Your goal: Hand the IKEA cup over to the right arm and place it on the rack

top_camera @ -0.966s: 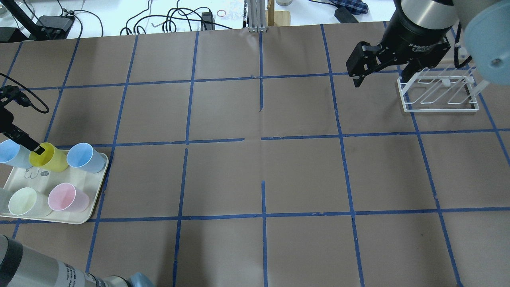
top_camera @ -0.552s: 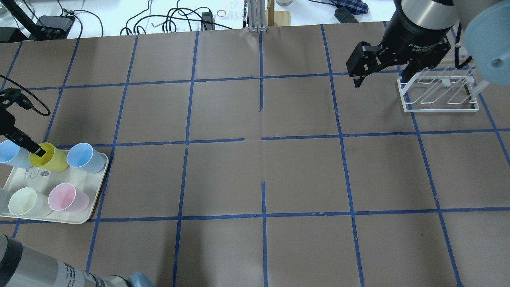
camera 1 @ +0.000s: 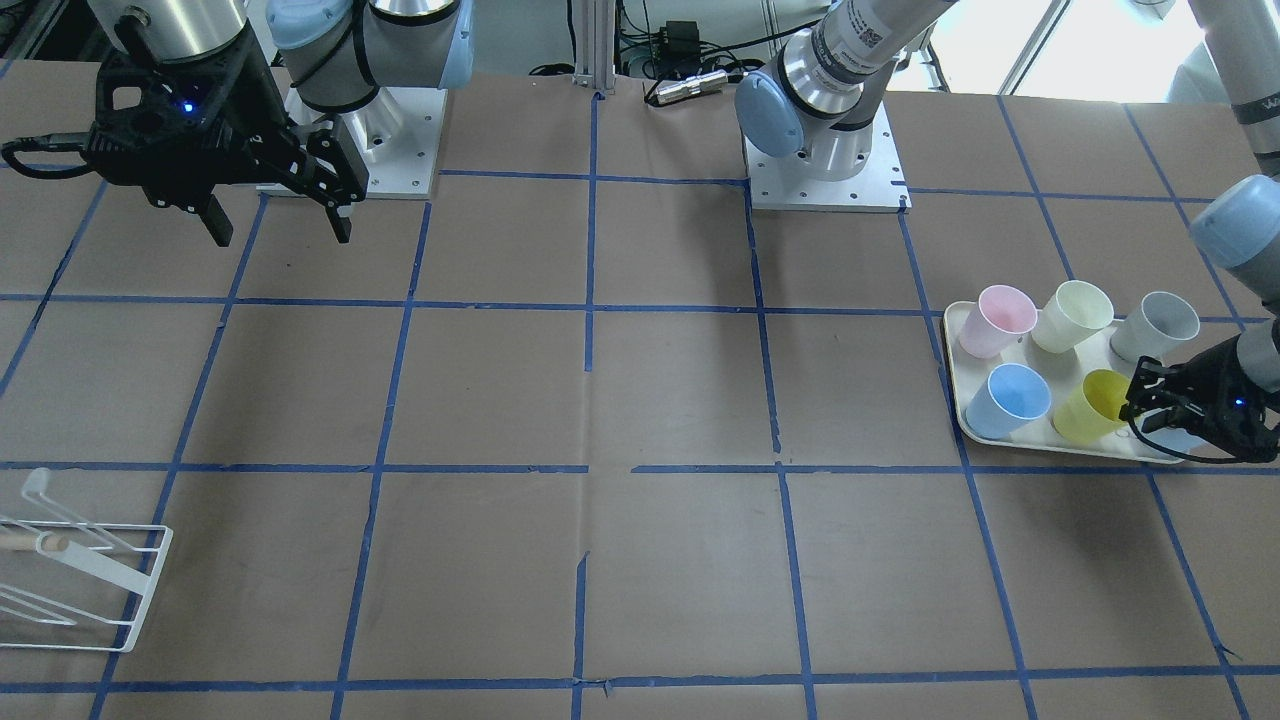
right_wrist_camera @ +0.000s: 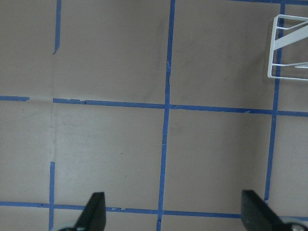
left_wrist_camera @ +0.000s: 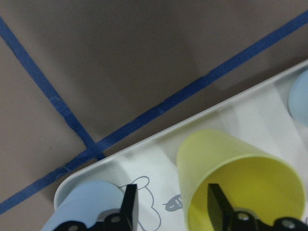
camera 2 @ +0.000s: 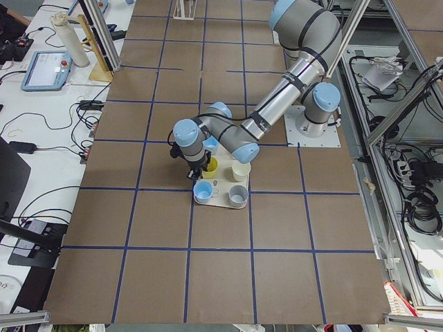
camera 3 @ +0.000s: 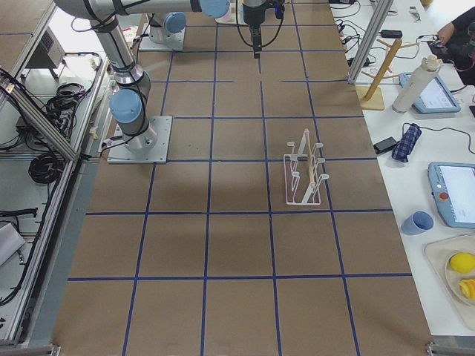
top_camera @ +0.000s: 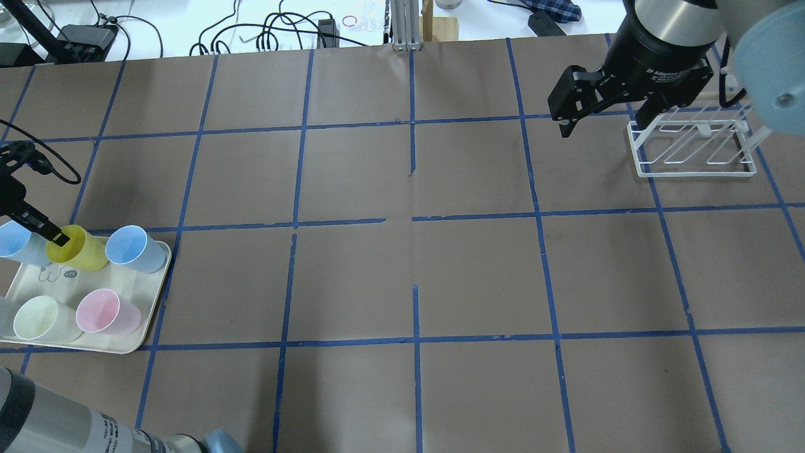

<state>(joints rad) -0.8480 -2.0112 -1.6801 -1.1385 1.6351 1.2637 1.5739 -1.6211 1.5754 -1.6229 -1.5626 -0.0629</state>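
Observation:
The bright yellow IKEA cup [top_camera: 78, 248] stands upright on the cream tray [top_camera: 135, 340] at the table's left; it also shows in the front view [camera 1: 1095, 405] and the left wrist view [left_wrist_camera: 240, 183]. My left gripper [top_camera: 55, 234] is half open and closing at the cup's rim. In the left wrist view [left_wrist_camera: 173, 211] one finger is inside the cup and the other is outside, so the jaws straddle its wall. My right gripper [top_camera: 604, 123] is open and empty, hovering just left of the white wire rack [top_camera: 692, 145]. The rack also shows in the front view [camera 1: 70, 570].
On the tray, a blue cup [top_camera: 132, 248] stands right of the yellow one and another blue cup [top_camera: 16, 242] stands left of it. A pink cup [top_camera: 104, 311], a pale cream cup [top_camera: 38, 318] and a grey cup [camera 1: 1155, 325] fill the other row.
My left gripper has shifted only slightly at the yellow cup's rim. The cup stays on the tray. The right arm has barely moved.

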